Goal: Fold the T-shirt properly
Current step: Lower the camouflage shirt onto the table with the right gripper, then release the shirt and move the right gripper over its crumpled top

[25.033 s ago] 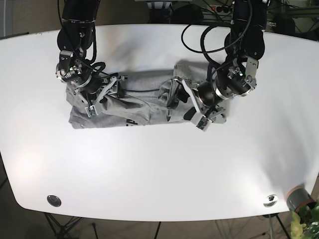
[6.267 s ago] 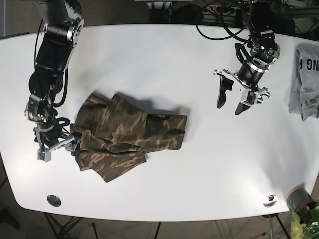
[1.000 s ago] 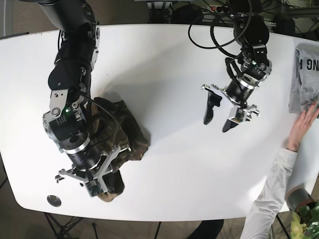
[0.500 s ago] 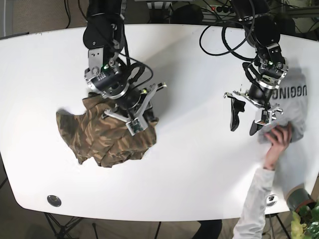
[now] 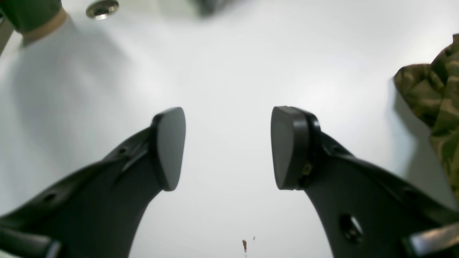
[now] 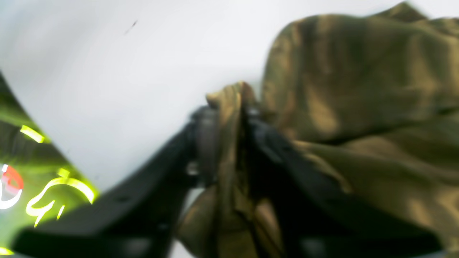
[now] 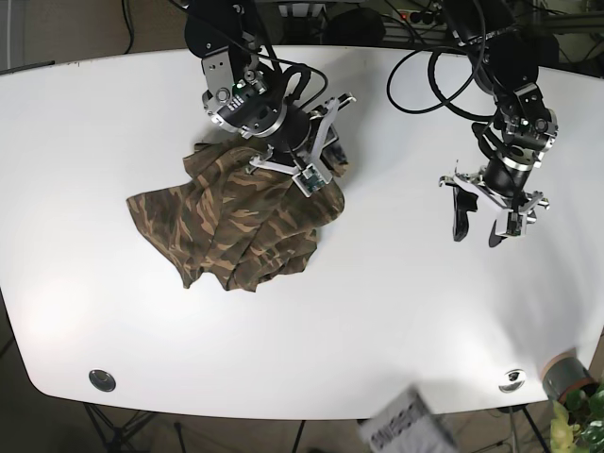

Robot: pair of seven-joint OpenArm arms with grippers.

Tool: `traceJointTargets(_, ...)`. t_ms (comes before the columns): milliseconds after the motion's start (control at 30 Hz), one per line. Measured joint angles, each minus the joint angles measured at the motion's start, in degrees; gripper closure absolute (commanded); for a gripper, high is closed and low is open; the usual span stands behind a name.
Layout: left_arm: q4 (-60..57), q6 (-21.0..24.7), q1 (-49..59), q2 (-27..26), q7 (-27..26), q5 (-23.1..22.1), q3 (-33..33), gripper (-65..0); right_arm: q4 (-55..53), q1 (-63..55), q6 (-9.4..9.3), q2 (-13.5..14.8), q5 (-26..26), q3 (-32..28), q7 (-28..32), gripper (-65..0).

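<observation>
Right gripper (image 6: 229, 118) fingers pinch T-shirt (image 7: 236, 222) fold | left gripper (image 5: 228, 147) fingers spread, T-shirt well apart

We see a white table (image 7: 311, 311) with a round metal fitting (image 7: 102, 380) near its front-left corner and another (image 7: 511, 379) near the front-right. A potted plant (image 7: 571, 396) sits just off that corner, and a patterned grey-white item (image 7: 406, 432) overlaps the front edge.

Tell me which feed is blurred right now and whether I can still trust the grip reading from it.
Right wrist view: smeared and soft throughout, yet the camouflage T-shirt is plainly pinched in the right gripper. Left wrist view: sharp near the open left gripper, wide-angle stretched at the edges. Base view: crisp, evenly lit, with soft shadows on the table.
</observation>
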Motion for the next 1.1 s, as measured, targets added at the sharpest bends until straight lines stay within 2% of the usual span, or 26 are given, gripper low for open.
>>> traceJointTargets(67,0.0,0.0,0.2,0.0,0.0,0.0,0.0,-34.9,-0.2,-0.4,0.02,0.0,0.2,-0.2,0.0,-33.0)
traceJointTargets(133,0.0,0.0,0.2,0.0,0.0,0.0,0.0,-35.0,0.0,-1.2,0.0,0.0,0.4,0.0,0.5,-36.0)
traceJointTargets(267,0.0,0.0,0.3,0.0,0.0,0.0,0.1,-35.0,1.7,-1.9,0.17,0.2,0.9,0.3,0.0,-36.5)
traceJointTargets(367,0.0,-0.5,0.4,0.0,0.0,0.0,0.0,-35.0,2.7,-1.2,0.15,0.1,5.0,1.4,0.5,-36.5)
traceJointTargets(433,0.0,-2.4,0.9,0.0,-0.1,0.0,0.0,-34.7,2.8,-0.9,0.59,-0.2,8.3,4.7,0.6,-36.5)
traceJointTargets(533,0.0,-6.3,2.0,0.0,0.0,0.0,0.1,-34.6,2.8,0.5,-0.04,0.1,10.0,10.1,0.2,-36.5)
traceJointTargets(633,0.0,-6.3,2.7,0.2,0.0,0.0,0.1,-34.6,2.8,3.2,0.0,0.3,12.9,16.0,-0.1,-36.5)
traceJointTargets(767,0.0,-6.3,3.6,0.1,-0.2,0.0,0.6,-34.6,2.8,7.0,0.04,0.4,14.0,22.3,0.1,-36.5)
traceJointTargets(933,0.0,-6.3,6.3,0.2,0.0,0.1,5.2,-34.6,2.6,11.4,-0.07,4.0,13.8,27.5,0.1,-36.5)
traceJointTargets(1100,0.0,-6.4,7.3,0.1,0.0,-0.2,8.0,-34.6,1.2,13.8,-0.02,6.3,13.7,29.2,0.1,-36.5)
